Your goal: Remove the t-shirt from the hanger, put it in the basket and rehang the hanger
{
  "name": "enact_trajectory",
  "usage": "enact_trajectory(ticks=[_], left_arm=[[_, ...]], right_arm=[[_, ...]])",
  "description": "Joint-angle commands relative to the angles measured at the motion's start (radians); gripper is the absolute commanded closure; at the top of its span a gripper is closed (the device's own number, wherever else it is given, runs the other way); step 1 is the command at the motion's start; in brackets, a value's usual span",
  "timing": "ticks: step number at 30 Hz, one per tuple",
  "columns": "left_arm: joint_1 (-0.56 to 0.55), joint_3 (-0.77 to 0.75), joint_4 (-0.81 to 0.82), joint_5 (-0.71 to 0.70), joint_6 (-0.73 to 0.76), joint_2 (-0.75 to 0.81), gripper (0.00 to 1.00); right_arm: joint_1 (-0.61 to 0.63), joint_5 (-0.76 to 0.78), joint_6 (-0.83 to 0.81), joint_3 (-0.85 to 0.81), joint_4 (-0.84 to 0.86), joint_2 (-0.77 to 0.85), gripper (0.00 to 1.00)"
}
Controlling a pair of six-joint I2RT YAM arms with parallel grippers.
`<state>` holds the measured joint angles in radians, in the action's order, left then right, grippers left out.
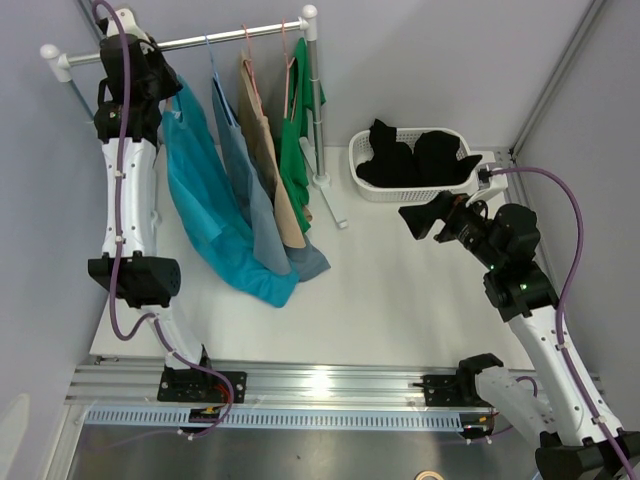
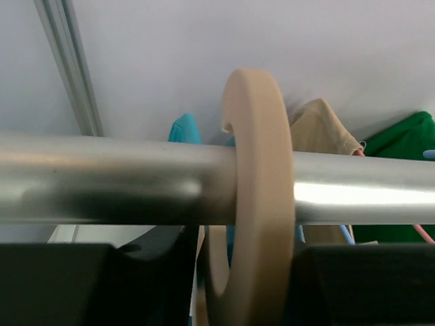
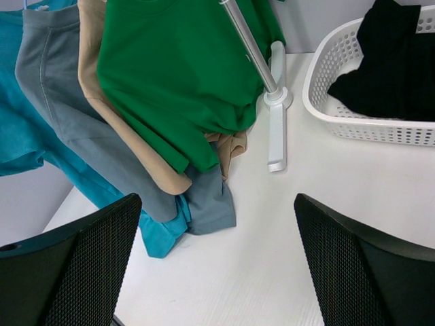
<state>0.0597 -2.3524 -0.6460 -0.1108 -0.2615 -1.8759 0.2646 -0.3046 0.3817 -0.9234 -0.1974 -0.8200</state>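
Left gripper is reaching up to the rail above the far left corner of the tabletop. Its dark fingers are sitting on either side of a beige hanger hook that is riding over the rail. Whether they are pinching the hook or only flanking it, I cannot tell. Right gripper is hovering over the right half of the tabletop with its jaws spread wide and nothing between them.

The teal t-shirt is hanging leftmost on the rail, just beside the left arm, its lower part spreading onto the tabletop. It is looking light, limp and quick to bunch, so it is probably offering no resistance and no shape to push against. The stiff hook is likely giving the surer hold for lifting, and a pinch at the shoulder or hem is probably serving best for sliding the cloth off.

The grey-blue shirt is lying against it on the right, with the tan shirt and green shirt crowding on toward the upright post, so snagging a neighbour is looking like the main risk. Open room is lying across the middle and near edge of the tabletop. The white basket holding black clothes is taking up the far right corner.
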Motion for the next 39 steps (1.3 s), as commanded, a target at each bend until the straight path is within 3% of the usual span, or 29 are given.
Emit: enact_trajectory(ticks=[1, 5, 13, 15, 16, 17, 24, 30, 39], left_arm=[[0.009, -0.047, 0.006, 0.039, -0.015, 0.017, 0.7], [0.009, -0.039, -0.004, 0.054, -0.034, 0.029, 0.63], [0.008, 0.019, -0.015, -0.013, -0.054, 0.078, 0.65], [0.009, 0.027, -0.015, -0.056, -0.061, 0.086, 0.83], [0.009, 0.034, -0.021, -0.075, -0.064, 0.092, 0.98], [0.008, 0.035, -0.021, -0.075, -0.065, 0.092, 0.99], [0.002, 0.059, -0.009, -0.066, -0.058, 0.121, 0.99], [-0.049, -0.037, 0.039, -0.073, -0.001, 0.139, 0.99], [-0.21, -0.059, 0.082, -0.277, 0.119, 0.225, 0.99]], right_arm=[[0.004, -0.027, 0.017, -0.026, 0.052, -0.004, 0.01], [0.005, -0.03, 0.02, -0.022, 0.052, -0.01, 0.0], [0.004, -0.048, 0.037, 0.003, 0.076, -0.01, 0.0], [0.004, -0.051, 0.042, 0.006, 0.079, -0.007, 0.0], [0.004, -0.054, 0.042, 0.009, 0.078, -0.002, 0.0], [0.004, -0.054, 0.042, 0.012, 0.078, -0.001, 0.01], [0.004, -0.062, 0.043, 0.032, 0.084, 0.009, 0.01], [0.004, -0.079, 0.051, 0.028, 0.101, -0.004, 0.01], [0.005, -0.126, 0.019, 0.02, 0.069, -0.018, 0.0]])
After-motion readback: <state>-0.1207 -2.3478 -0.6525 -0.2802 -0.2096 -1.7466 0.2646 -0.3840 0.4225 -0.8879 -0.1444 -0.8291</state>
